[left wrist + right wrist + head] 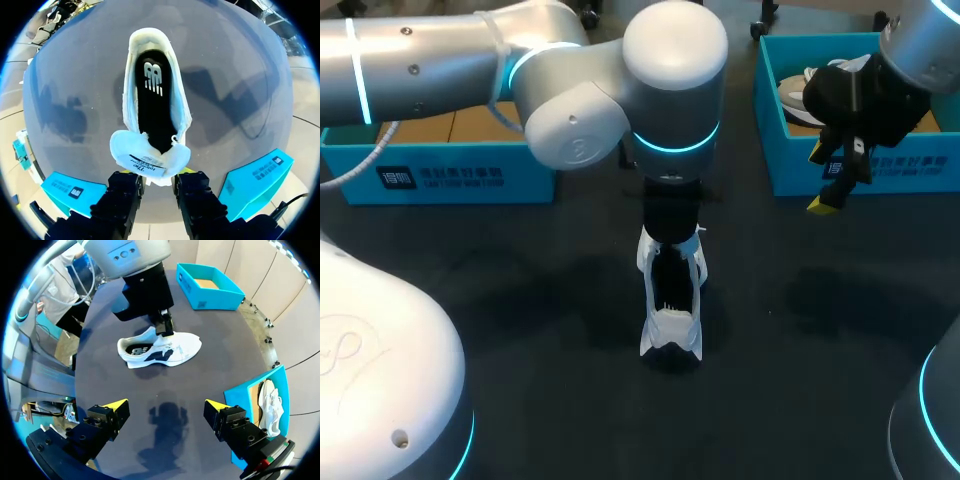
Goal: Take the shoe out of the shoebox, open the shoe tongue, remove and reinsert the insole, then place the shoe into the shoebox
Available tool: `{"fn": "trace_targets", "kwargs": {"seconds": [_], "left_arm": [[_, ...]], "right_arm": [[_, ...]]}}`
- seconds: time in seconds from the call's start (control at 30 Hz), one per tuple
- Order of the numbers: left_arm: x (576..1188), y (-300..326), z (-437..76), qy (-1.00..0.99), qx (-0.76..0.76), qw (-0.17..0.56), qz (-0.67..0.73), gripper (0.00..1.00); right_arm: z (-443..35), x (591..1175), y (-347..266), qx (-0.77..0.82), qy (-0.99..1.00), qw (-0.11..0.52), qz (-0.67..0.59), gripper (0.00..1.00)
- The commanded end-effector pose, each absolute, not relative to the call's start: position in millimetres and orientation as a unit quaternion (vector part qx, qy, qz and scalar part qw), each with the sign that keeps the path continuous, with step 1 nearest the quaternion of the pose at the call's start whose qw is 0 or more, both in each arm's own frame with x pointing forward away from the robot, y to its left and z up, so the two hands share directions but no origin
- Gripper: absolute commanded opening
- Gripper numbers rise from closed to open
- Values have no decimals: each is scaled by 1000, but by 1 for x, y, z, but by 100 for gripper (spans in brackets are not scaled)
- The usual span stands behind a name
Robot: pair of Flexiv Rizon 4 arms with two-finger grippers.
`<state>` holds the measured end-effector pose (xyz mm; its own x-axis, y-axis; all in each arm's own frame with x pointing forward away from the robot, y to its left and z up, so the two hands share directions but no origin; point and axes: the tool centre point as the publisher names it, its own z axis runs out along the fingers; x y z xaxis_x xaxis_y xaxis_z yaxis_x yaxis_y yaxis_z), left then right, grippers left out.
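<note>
Head view: your left gripper (670, 240) stood over the shoe (671, 310) at mid-table, out of the box (440, 172); too hard a pull could have dragged the shoe.
Left wrist: jaws pinched the tongue (150, 159) back, the insole (151, 95) bared; a thin hold might have slipped and let the tongue flop shut.
Right wrist: your right gripper (164, 407) hung empty with its jaws wide apart, well off the shoe, so nothing braced it.
</note>
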<state>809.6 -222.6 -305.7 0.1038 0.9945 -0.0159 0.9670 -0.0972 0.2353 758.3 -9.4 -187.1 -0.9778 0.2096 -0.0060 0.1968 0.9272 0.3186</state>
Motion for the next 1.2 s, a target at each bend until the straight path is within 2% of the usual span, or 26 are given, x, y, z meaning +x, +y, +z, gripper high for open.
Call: {"fn": "trace_targets", "kwargs": {"seconds": [0.03, 0.8, 1.2], "left_arm": [[798, -219, -306, 663, 739, 98, 70, 33], [747, -211, -331, 671, 737, 64, 54, 31], [752, -215, -319, 702, 705, 77, 60, 29]], "right_arm": [[-188, 759, -8, 104, 982, 19, 159, 100], [-188, 759, -8, 104, 982, 19, 159, 100], [-188, 759, -8, 104, 982, 19, 159, 100]]}}
